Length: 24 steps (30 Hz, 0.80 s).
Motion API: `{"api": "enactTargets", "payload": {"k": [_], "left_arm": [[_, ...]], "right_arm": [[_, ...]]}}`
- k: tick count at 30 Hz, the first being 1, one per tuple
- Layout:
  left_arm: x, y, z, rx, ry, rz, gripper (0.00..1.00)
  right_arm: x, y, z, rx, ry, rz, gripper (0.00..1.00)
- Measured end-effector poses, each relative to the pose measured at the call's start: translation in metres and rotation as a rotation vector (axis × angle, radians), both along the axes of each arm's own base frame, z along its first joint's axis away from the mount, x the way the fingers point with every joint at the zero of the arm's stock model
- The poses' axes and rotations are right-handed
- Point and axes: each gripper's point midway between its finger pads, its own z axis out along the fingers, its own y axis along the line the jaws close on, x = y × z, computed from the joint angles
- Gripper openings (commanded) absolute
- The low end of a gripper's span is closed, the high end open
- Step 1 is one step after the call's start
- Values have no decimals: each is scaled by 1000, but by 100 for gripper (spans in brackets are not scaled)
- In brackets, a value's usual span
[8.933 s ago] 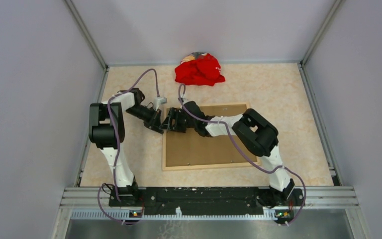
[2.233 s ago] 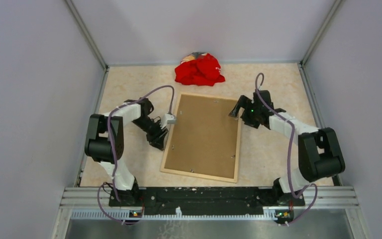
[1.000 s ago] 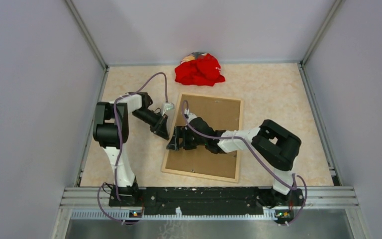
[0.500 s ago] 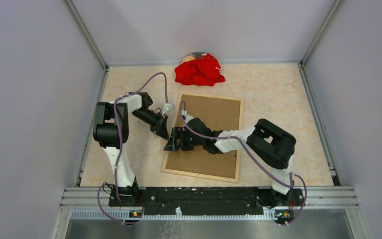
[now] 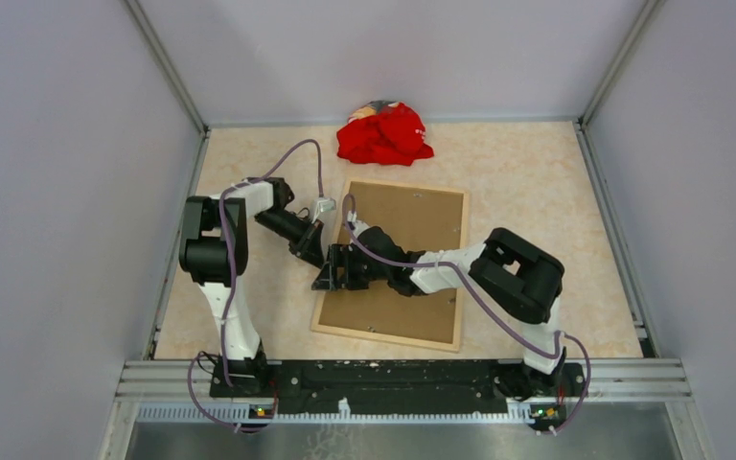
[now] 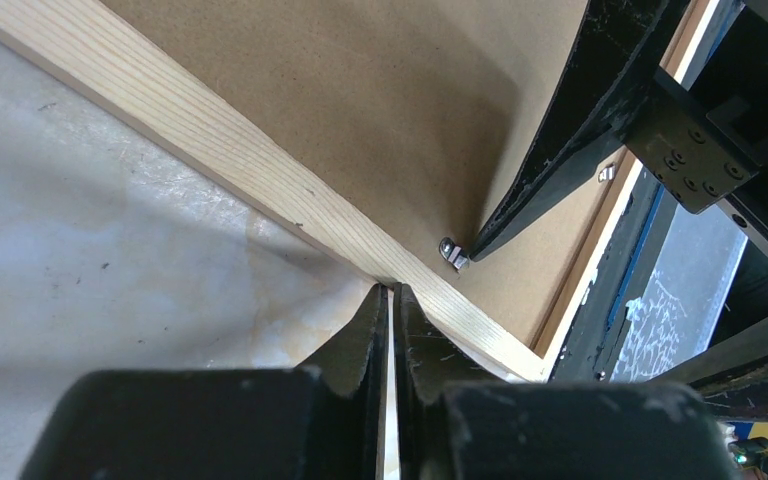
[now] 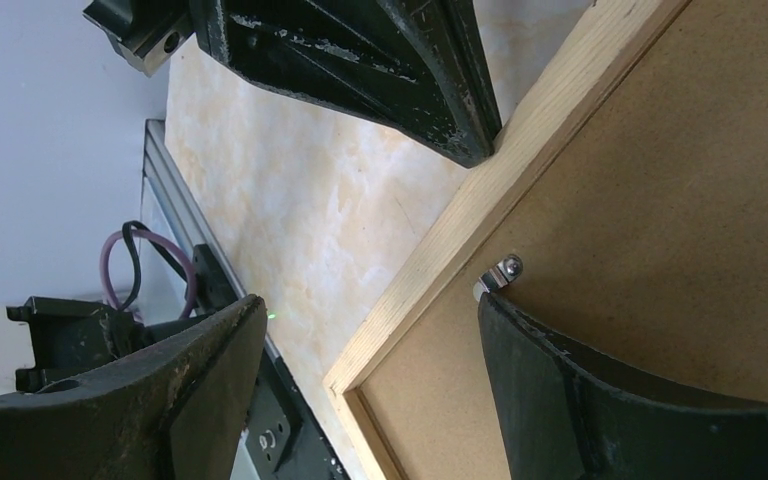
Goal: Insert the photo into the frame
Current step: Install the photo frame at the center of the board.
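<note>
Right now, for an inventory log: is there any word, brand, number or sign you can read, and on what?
No legible text anywhere.
The light-wood frame and its brown backing board are plain in both wrist views.
The red cloth at the back has a small greyish patch at its top, too small to read.

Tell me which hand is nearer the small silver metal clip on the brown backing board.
Right. The open right hand has one fingertip at the clip; the shut left hand touches the outer edge of the light-wood frame beside it.
</note>
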Motion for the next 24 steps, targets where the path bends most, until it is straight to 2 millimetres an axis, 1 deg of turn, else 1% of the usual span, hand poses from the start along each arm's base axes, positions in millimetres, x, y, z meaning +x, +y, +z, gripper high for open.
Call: {"api": "enactTargets", "payload": {"k": [12, 24], "left_arm": [[0, 0, 0, 0, 0, 0, 8], [0, 0, 0, 0, 0, 0, 8]], "right_arm": [[-1, 8, 0, 30, 22, 4, 77], [2, 10, 0, 29, 18, -27, 77]]}}
